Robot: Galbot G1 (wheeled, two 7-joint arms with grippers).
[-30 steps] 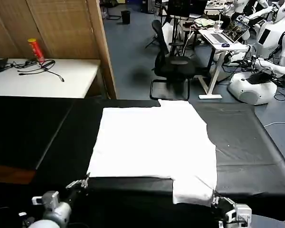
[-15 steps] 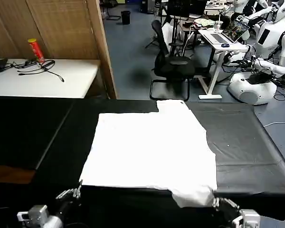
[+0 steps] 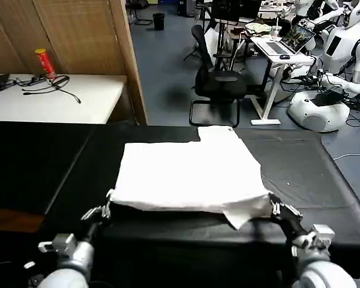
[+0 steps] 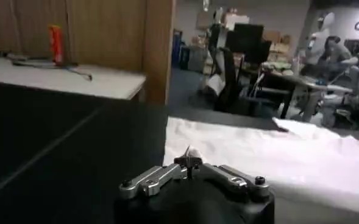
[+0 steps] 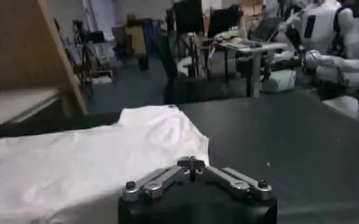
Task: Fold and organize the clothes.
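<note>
The clothes are one white T-shirt, plain side up, spread on the black table. Its near edge is raised off the table between my two grippers. My left gripper is shut on the near left corner, and in the left wrist view a tip of white cloth sticks out between the closed fingers. My right gripper is shut at the near right corner, where a loose flap hangs down. The right wrist view has the closed gripper against the T-shirt.
A white desk with a red can and cables stands at the back left, beside a wooden partition. Behind the table are an office chair and white robots. Bare black table lies either side of the shirt.
Both grippers have come up and moved away from me with the shirt's near edge. That edge hung over the table's front before and is now lifted above the surface.
</note>
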